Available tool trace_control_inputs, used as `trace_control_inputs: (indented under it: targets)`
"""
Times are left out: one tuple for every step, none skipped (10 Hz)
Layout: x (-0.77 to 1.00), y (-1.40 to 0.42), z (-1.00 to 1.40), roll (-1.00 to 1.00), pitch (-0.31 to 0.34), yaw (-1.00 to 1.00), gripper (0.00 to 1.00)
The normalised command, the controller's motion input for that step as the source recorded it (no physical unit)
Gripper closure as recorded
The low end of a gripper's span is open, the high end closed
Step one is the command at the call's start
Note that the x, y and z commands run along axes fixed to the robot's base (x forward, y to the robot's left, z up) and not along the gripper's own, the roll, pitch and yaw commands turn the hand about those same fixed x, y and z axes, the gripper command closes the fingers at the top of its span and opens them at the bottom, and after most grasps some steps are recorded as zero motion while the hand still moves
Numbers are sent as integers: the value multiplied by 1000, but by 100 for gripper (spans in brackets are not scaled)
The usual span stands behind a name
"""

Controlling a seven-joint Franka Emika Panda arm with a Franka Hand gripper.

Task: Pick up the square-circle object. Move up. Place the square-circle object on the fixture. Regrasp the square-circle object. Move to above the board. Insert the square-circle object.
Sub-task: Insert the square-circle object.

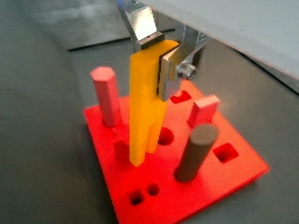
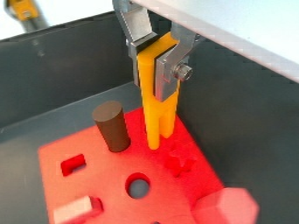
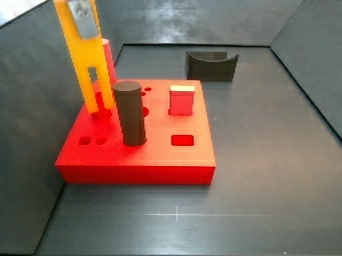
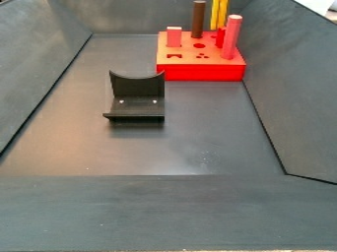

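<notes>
In both wrist views my gripper (image 1: 158, 59) (image 2: 156, 61) is shut on the top of the square-circle object (image 1: 142, 109) (image 2: 158, 101), a long yellow piece of two joined bars. It hangs upright with its lower end in the air above the red board (image 1: 228, 179) (image 2: 105, 179). A side view shows it held above the board's (image 3: 134, 160) left part, beside the dark cylinder (image 3: 128, 112). The fixture (image 3: 211, 64) (image 4: 134, 95), a dark notched block, stands apart from the board with nothing on it.
On the board stand a pink-red hexagonal peg (image 1: 107, 96), a dark cylinder (image 1: 197, 153) and a short pink square peg (image 1: 205, 109) (image 3: 181, 98). Shaped holes (image 2: 138, 185) show in the board's top. Grey walls enclose the floor (image 4: 171, 148).
</notes>
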Motion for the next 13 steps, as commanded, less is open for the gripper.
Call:
trace_control_inputs:
  targets:
    - [-17, -180, -206, -163, -249, -863, 100]
    - [0, -194, 0, -137, -116, -837, 100]
    - [0, -211, 0, -121, -99, -834, 100]
    - [-14, -266, 0, -37, -59, -803, 100]
    - [-354, -303, -106, 0, -59, -551, 100]
    - [-406, -217, -220, 0, -147, -74, 100]
    - [-286, -6, -240, 0, -121, 0, 100]
    - [-163, 0, -240, 0, -100, 77, 100]
    - [-149, 3, -223, -16, -107, 66, 100]
    - [-131, -9, -197, -40, -126, 3, 100]
    - [-14, -80, -120, -47, -120, 0, 100]
    - [0, -69, -94, -39, -114, 0, 100]
    - [0, -31, -114, -29, -107, 0, 100]
